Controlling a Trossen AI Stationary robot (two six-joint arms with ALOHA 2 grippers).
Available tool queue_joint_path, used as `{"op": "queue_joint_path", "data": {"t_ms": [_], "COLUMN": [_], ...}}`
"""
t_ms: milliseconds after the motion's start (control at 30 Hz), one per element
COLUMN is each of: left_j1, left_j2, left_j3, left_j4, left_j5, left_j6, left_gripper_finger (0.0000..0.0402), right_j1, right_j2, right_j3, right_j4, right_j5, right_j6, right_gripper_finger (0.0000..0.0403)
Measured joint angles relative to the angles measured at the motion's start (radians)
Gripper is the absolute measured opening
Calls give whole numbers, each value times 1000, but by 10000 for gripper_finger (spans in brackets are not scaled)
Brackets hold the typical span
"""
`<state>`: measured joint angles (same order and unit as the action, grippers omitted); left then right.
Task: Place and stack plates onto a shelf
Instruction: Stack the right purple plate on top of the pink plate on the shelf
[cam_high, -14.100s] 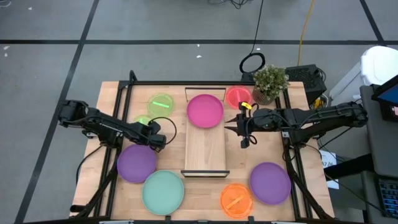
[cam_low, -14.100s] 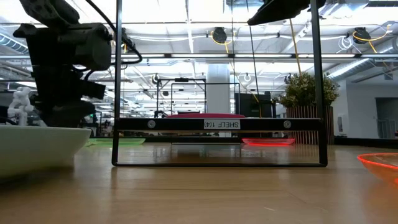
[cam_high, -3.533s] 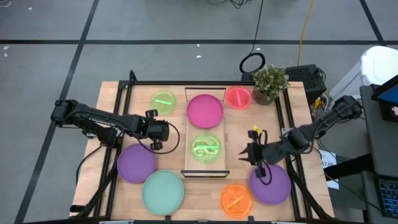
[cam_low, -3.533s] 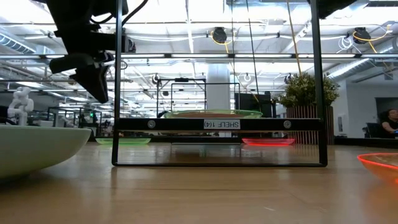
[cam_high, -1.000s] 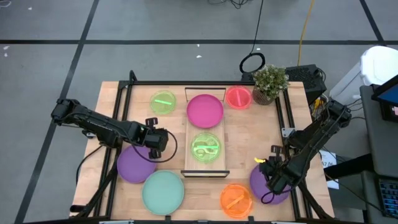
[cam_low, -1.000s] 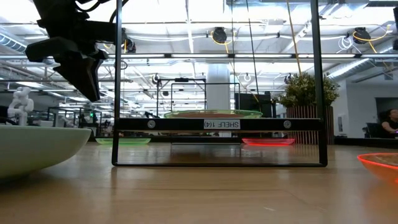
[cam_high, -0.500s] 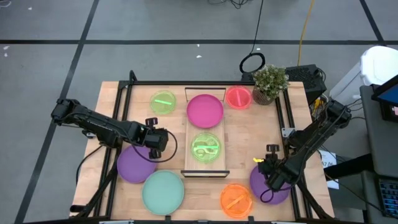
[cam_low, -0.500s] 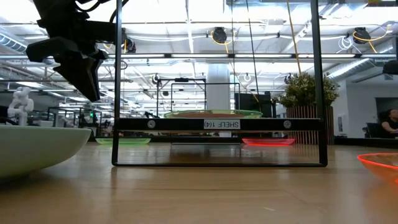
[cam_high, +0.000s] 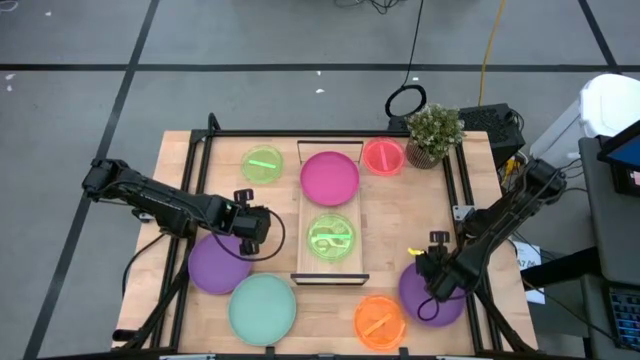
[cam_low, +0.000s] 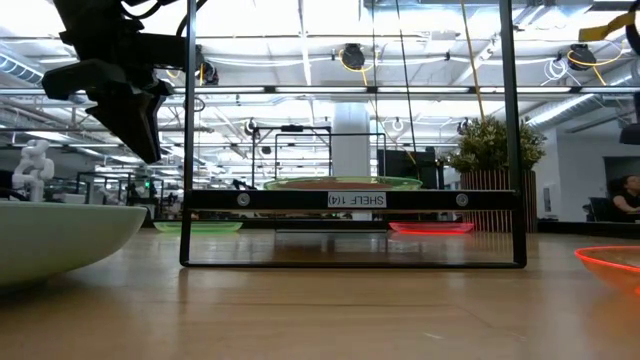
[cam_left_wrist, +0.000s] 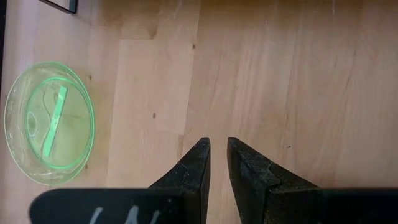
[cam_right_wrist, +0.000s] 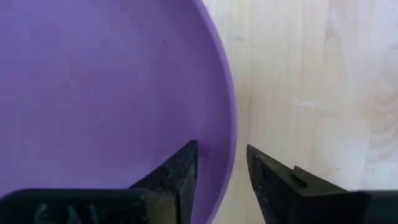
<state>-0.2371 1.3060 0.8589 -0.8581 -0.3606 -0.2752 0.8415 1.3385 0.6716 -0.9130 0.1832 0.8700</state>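
Observation:
My right gripper (cam_high: 428, 272) (cam_right_wrist: 222, 148) hangs open, pointing down over the near-right purple plate (cam_high: 432, 298), which lies flat on the table. One finger (cam_right_wrist: 181, 171) stands over the plate's inside and the other (cam_right_wrist: 273, 180) outside its rim (cam_right_wrist: 229, 106); I cannot tell whether either touches it. My left gripper (cam_high: 254, 238) (cam_left_wrist: 217, 149) waits left of the shelf (cam_high: 330, 262) above bare wood, its fingers a narrow gap apart with nothing between them. On the shelf lie a magenta plate (cam_high: 330, 177) and a lime-green plate (cam_high: 330, 237).
On the table lie a second purple plate (cam_high: 216, 266), a mint-green one (cam_high: 262, 308), an orange one (cam_high: 378, 320), a lime-green one (cam_high: 261, 164) (cam_left_wrist: 48, 130) and a red-pink one (cam_high: 383, 157). A potted plant (cam_high: 434, 130) stands at the far right corner. A black frame (cam_high: 200, 160) runs around the table.
My right gripper has sunk toward the near-right purple plate and shifted toward the table's near side and somewhat to the right.

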Motion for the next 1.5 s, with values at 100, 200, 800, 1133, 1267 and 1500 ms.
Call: {"op": "queue_joint_path", "data": {"t_ms": [100,200,800,1133,1267,1500], "left_j1": [0,0,0,0,0,0], "left_j2": [0,0,0,0,0,0], "left_j3": [0,0,0,0,0,0], "left_j4": [0,0,0,4,8,45], "left_j5": [0,0,0,0,0,0], "left_j6": [1,1,8,10,10,25], "left_gripper_finger": [62,62,62,62,62,62], "right_j1": [-18,-37,-176,-194,-193,-193], "right_j2": [-31,-66,-223,-312,-344,-367], "right_j3": [0,0,-192,-211,-211,-211], "right_j4": [-6,-6,196,206,205,210], "right_j5": [-2,-5,-166,-166,-169,-173], "right_j6": [6,7,-53,-47,-48,-48], "right_gripper_finger": [113,110,106,51,23,4]}}
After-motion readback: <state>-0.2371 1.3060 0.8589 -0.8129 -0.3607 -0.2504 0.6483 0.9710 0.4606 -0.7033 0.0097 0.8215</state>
